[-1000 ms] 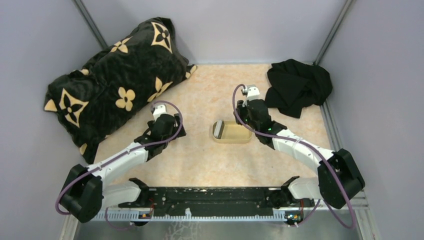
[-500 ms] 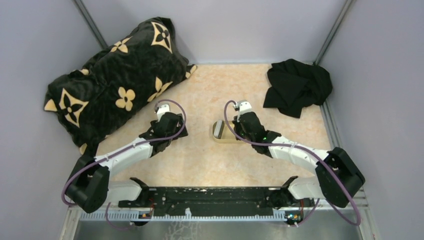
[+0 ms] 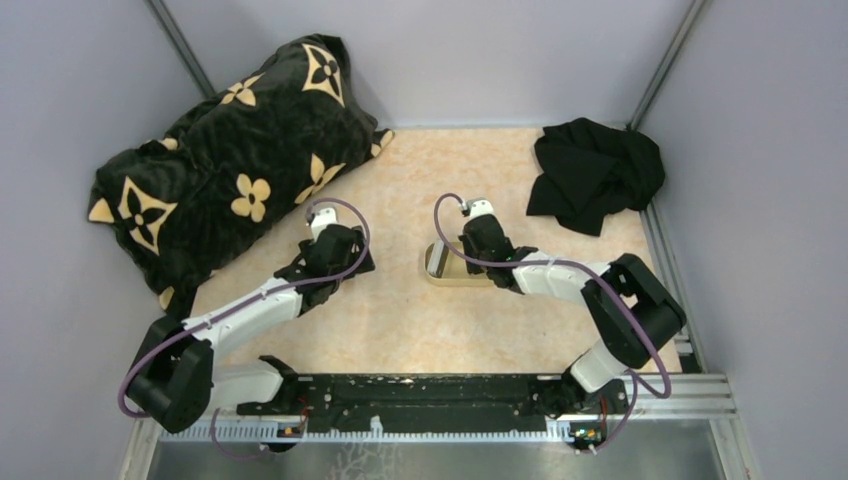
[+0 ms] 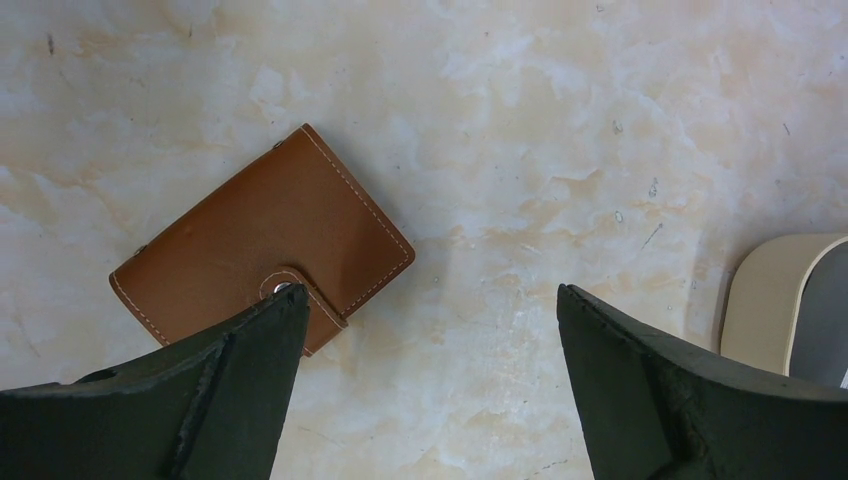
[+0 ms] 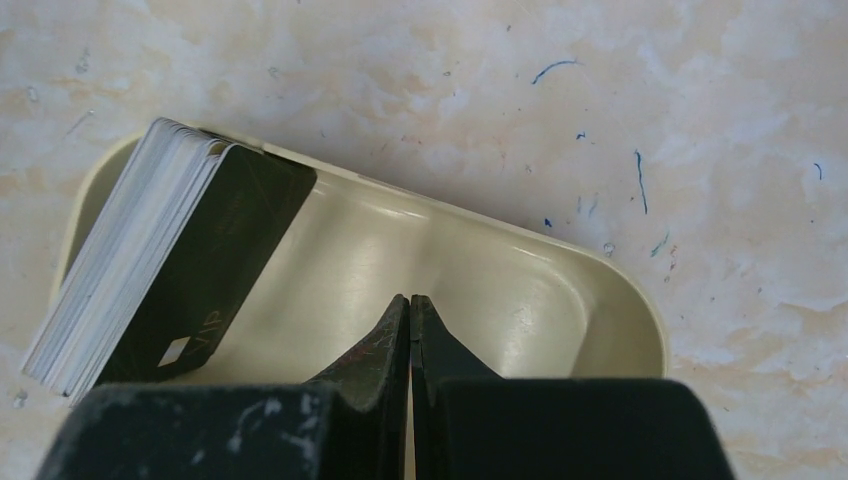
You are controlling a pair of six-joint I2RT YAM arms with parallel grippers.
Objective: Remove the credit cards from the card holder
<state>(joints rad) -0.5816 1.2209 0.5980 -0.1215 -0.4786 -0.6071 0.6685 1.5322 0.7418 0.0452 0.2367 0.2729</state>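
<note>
So, cards [image 5: 150,270]: thick stack, dark glossy one facing up, propped against the left wall of the tray [image 5: 480,270], looks like they're already out.
holder [image 4: 255,240]: brown stitched leather, snapped closed, flat on the bench [image 4: 520,120], long axis diagonal.
left hand [image 4: 428,300]: spread wide, right over the holder, clearly nearer.
right hand [image 5: 410,305]: pressed together, empty, above the tray, cards off to its left.
tray: smooth cream, rounded.

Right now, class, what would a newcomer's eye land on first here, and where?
The big black cushion with tan flowers fills the far left corner. A stack of credit cards leans at one end of the tan tray, to the left of the shut right pincer. The brown card holder lies closed on the table under the open left pincer.
</note>
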